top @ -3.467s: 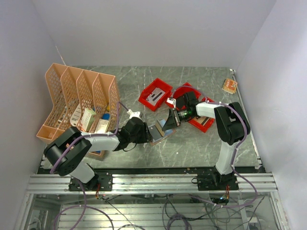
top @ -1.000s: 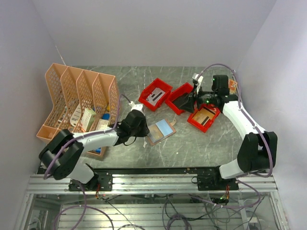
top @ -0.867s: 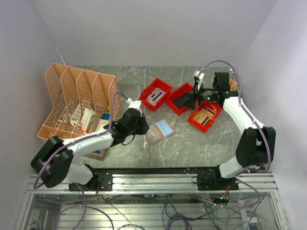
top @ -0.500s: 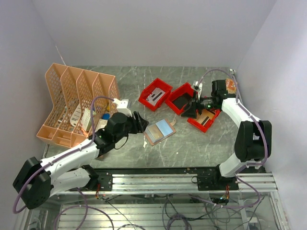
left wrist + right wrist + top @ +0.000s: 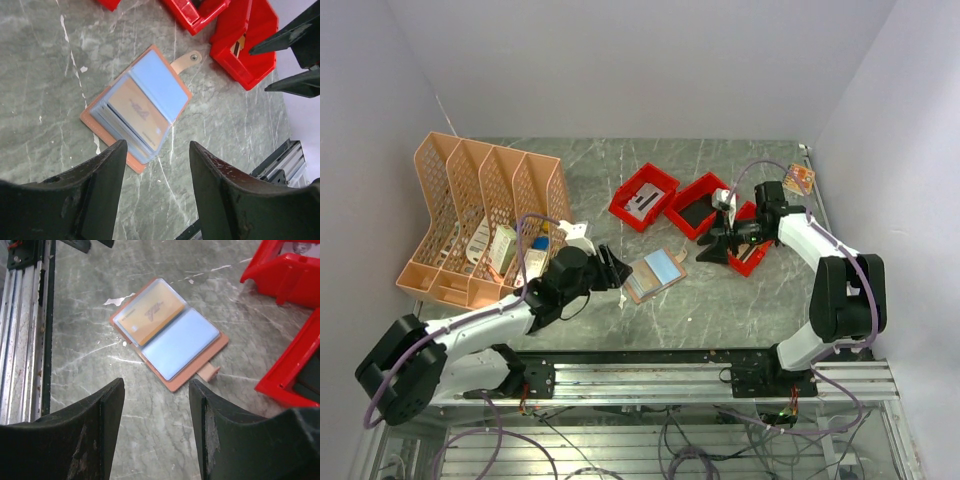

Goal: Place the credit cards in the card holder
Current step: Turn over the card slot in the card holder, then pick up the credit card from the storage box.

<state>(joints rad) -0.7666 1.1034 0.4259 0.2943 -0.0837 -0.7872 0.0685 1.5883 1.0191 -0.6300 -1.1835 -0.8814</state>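
A grey marbled table between plain white walls carries everything. The holder lies flat on it, opened out with its sleeves facing up, presumably so a card can be slid in from above. One sleeve shows what looks like a light blue card and the sleeve beside it a tan card, so I judge the job partly done. Beyond the holder, the far bin holds a whitish striped card, probably one of several not yet loaded. It stays there until a gripper goes for it. The left gripper hovers at the holder's near-left side. Its fingers are spread wide with nothing between them, and as far as I can tell it is not touching the leather. The right gripper hangs to the holder's right, at the near-left edge of the right bin. Its jaws are also well apart and empty, and it looks down across the holder rather than into the bin.
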